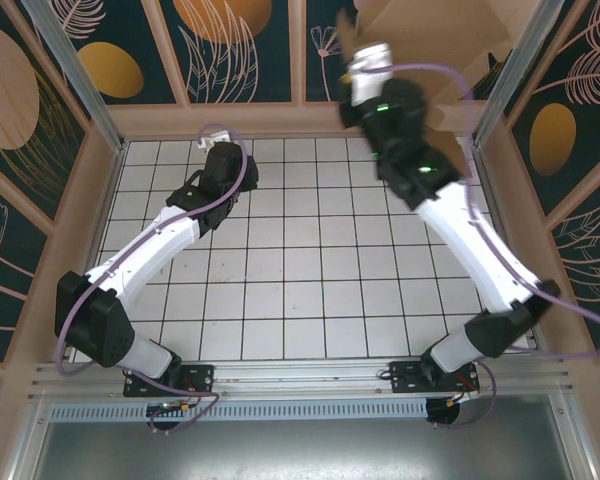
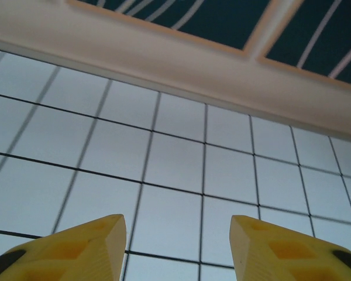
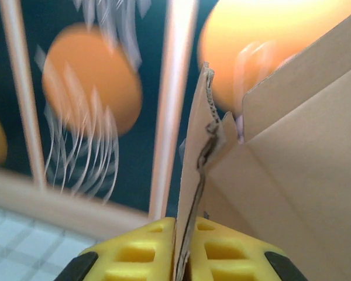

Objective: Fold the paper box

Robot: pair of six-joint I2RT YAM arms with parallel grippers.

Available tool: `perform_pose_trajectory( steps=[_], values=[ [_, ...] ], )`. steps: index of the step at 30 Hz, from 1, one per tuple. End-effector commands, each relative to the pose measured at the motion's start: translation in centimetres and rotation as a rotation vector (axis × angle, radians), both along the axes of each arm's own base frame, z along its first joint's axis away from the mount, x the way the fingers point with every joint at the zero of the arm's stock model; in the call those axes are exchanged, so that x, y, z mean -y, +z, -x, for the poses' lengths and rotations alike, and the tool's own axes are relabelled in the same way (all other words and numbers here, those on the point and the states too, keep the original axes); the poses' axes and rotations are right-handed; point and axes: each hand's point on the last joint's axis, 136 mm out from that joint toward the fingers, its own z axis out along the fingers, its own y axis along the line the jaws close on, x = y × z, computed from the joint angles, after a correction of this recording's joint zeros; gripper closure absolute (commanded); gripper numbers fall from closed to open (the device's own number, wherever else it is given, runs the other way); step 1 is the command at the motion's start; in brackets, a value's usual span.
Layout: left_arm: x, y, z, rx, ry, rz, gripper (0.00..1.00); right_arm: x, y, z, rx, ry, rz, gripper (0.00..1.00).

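cardboard box (image 3: 292, 170) hangs high near the back wall (image 1: 230, 50), one flap edge pinched between the right gripper's (image 3: 184, 237) clenched jaws; left gripper (image 2: 178, 234) hovers empty, jaws parted, over the tiled table (image 2: 175, 164).

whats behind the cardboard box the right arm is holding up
Behind the box: a dark wall panel with orange shapes and a pale post. The cardboard hides the rest.

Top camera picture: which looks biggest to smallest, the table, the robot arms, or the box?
1. white tiled table
2. white-and-black right arm and left arm, about alike
3. brown cardboard paper box, partly cut off
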Motion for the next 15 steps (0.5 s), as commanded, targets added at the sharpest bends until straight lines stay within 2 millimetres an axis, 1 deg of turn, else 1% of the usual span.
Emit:
perform_pose_trajectory(
  steps=[1,2,3,4,5,6,7,8,9,10,11,12,13,14,15],
  values=[
    [-4.4,3.3,1.3,0.099,0.179,-0.039,0.50,-5.1,-15.0,0.5,-0.230,-0.005,0.461,0.87],
    [-5.4,4.0,1.7,0.121,0.224,-0.054,0.50,-6.4,-18.0,1.4,-0.279,0.024,0.494,0.87],
    [-6.6,4.8,2.3,0.147,0.273,-0.069,0.50,-8.0,-21.4,2.6,-0.340,0.067,0.508,0.88],
    [-7.5,5.7,2.9,0.176,0.311,-0.077,0.50,-9.4,-24.3,4.0,-0.401,0.116,0.500,0.88],
    [-8.2,6.5,3.4,0.201,0.337,-0.080,0.50,-10.7,-26.8,5.2,-0.455,0.160,0.486,0.87],
    [-8.8,7.1,3.8,0.225,0.356,-0.079,0.50,-12.1,-29.3,6.7,-0.512,0.211,0.457,0.84],
    [-9.1,7.6,4.2,0.247,0.364,-0.075,0.50,-13.3,-31.3,8.1,-0.564,0.257,0.427,0.73],
    [-9.1,7.9,4.3,0.263,0.360,-0.069,0.50,-14.4,-32.5,9.2,-0.607,0.297,0.395,0.60],
    [-8.9,7.8,4.2,0.268,0.346,-0.070,0.49,-15.6,-33.3,10.3,-0.648,0.345,0.357,0.47],
    [-8.7,7.6,4.1,0.265,0.333,-0.068,0.49,-16.3,-33.3,10.8,-0.668,0.374,0.316,0.34],
    [-8.4,7.3,3.8,0.260,0.321,-0.066,0.48,-16.8,-32.8,11.1,-0.672,0.397,0.271,0.26],
    [-7.6,7.0,3.4,0.252,0.285,-0.060,0.45,-17.2,-31.7,11.4,-0.668,0.432,0.217,0.18],
    [-6.9,6.7,3.1,0.243,0.249,-0.058,0.43,-17.2,-30.6,11.5,-0.660,0.457,0.174,0.12],
    [-6.0,6.1,2.6,0.229,0.204,-0.055,0.43,-17.0,-28.9,11.4,-0.649,0.482,0.114,0.10],
    [-5.2,5.6,2.2,0.217,0.163,-0.052,0.42,-16.3,-27.3,11.0,-0.646,0.495,0.045,0.09]
  ],
)
